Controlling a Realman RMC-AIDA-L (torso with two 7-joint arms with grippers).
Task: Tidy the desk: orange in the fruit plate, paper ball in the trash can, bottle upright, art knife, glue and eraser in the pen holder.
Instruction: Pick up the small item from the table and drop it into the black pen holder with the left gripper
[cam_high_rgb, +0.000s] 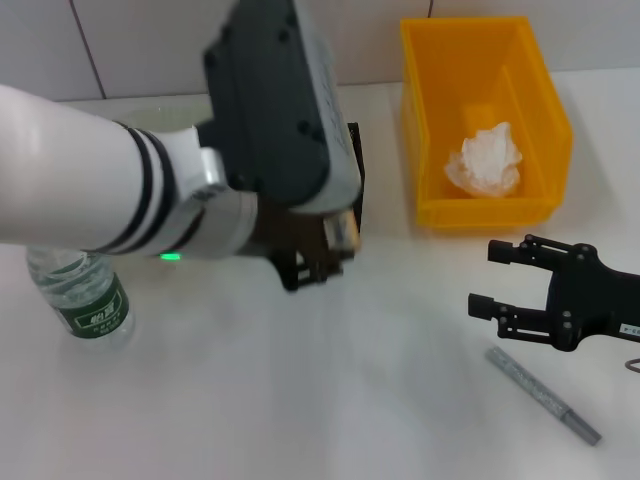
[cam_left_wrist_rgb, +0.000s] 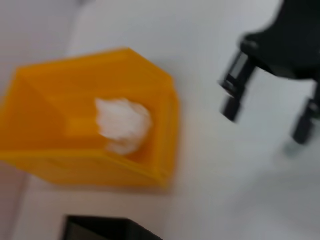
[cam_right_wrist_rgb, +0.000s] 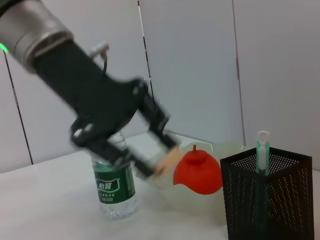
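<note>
Trash can (cam_high_rgb: 430, 120), back right of bench (cam_high_rgb: 330, 400): paper ball (cam_high_rgb: 487, 160) already inside. Fruit plate (cam_right_wrist_rgb: 227, 152) holds orange (cam_right_wrist_rgb: 198, 171), seen only from right wrist. Bottle (cam_high_rgb: 85, 295) upright, front left. Pen holder (cam_right_wrist_rgb: 265, 197): art knife (cam_right_wrist_rgb: 261, 155) standing in it. Glue (cam_high_rgb: 543, 394) on bench, not yet stowed. Left pincer (cam_right_wrist_rgb: 161, 162) near holder, pinching tan eraser (cam_right_wrist_rgb: 167, 161). Right pincer (cam_high_rgb: 500, 278) spread, empty, just beside glue.

Pen holder (cam_high_rgb: 354, 175) is being largely hidden in the head view by the left arm (cam_high_rgb: 110, 185); fruit plate is being mostly covered there, orange fully. Bottle (cam_high_rgb: 82, 295) is being partly overlapped by that arm. Right gripper (cam_left_wrist_rgb: 267, 107) is being blurred in the left wrist view.
</note>
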